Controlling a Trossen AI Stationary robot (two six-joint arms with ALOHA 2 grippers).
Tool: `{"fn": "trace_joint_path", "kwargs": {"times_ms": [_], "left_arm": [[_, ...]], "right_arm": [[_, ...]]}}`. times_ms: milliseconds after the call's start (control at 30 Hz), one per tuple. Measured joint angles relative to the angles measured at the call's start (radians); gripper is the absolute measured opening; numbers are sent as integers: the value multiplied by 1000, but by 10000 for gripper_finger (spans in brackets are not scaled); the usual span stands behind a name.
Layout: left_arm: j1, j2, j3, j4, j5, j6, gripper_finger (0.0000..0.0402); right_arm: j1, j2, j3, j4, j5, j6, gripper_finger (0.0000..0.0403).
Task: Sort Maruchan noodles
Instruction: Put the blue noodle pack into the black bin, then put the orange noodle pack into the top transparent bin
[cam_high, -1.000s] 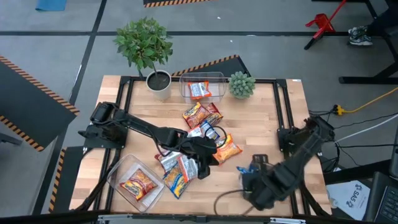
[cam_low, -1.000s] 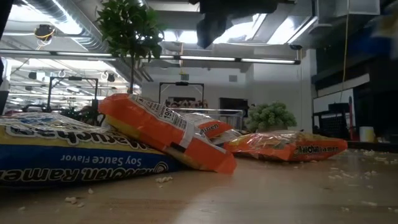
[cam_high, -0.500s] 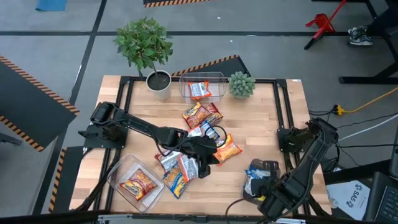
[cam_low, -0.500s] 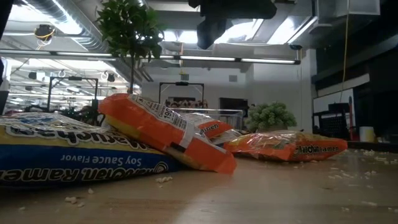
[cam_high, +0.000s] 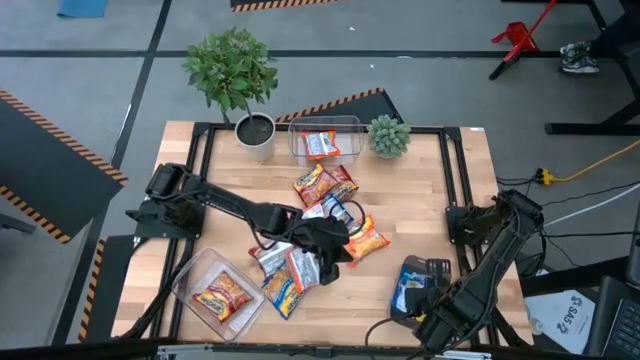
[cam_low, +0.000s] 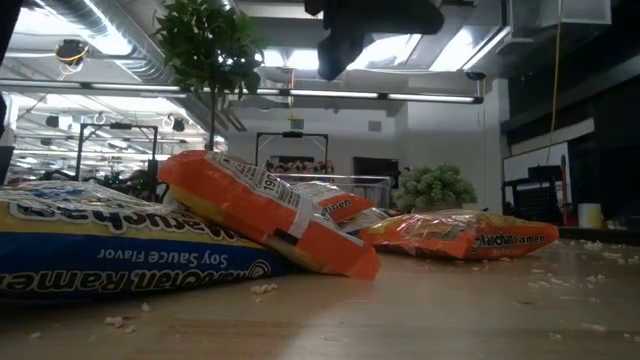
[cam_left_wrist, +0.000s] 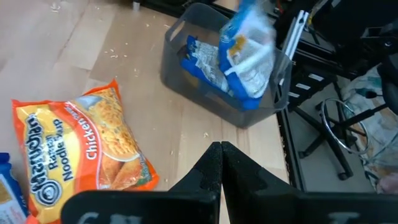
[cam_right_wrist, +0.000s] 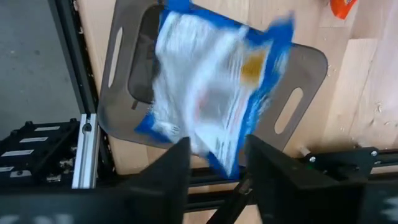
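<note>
Several Maruchan packets (cam_high: 322, 187) lie in a loose pile at the table's centre; the orange chicken packet (cam_left_wrist: 81, 149) lies flat. My left gripper (cam_left_wrist: 217, 154) is shut with nothing between its fingers and hovers over the pile (cam_high: 335, 250), dark at the top of the low view (cam_low: 370, 20). My right gripper (cam_right_wrist: 217, 146) is open at the near right corner (cam_high: 428, 303), above a grey tub (cam_right_wrist: 118, 81). A blue-and-white packet (cam_right_wrist: 211, 93) shows blurred over that tub's opening (cam_left_wrist: 249, 43), with more blue packets (cam_left_wrist: 202, 59) inside. My right gripper's open fingers (cam_right_wrist: 177, 155) stand on either side of the blurred blue-and-white packet's lower corner (cam_right_wrist: 227, 162). I cannot tell whether they touch it. The packet is tilted over the grey tub, partly inside it.
A clear tub (cam_high: 325, 140) at the far edge holds a packet, and a clear tub (cam_high: 190, 275) at the near left holds a red-orange one. Two potted plants (cam_high: 232, 70) (cam_high: 388, 135) stand at the far edge. Crumbs dot the bare wood on the right (cam_low: 560, 280).
My right arm has swung toward the table's near right corner, taking the blue-and-white packet with it. The packet now shows over and partly inside the grey tub, blurred. My left arm has kept still.
</note>
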Motion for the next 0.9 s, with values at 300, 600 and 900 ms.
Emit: {"fn": "trace_joint_path", "kwargs": {"times_ms": [300,600,900], "left_arm": [[48,0,0,-6,124,-17,0],[42,0,0,-24,151,-29,0],[41,1,0,-27,150,-29,0]], "right_arm": [[0,-21,24,44,91,9,193],[0,-14,-110,328,104,-31,154],[0,-13,-275,492,64,-27,131]]}}
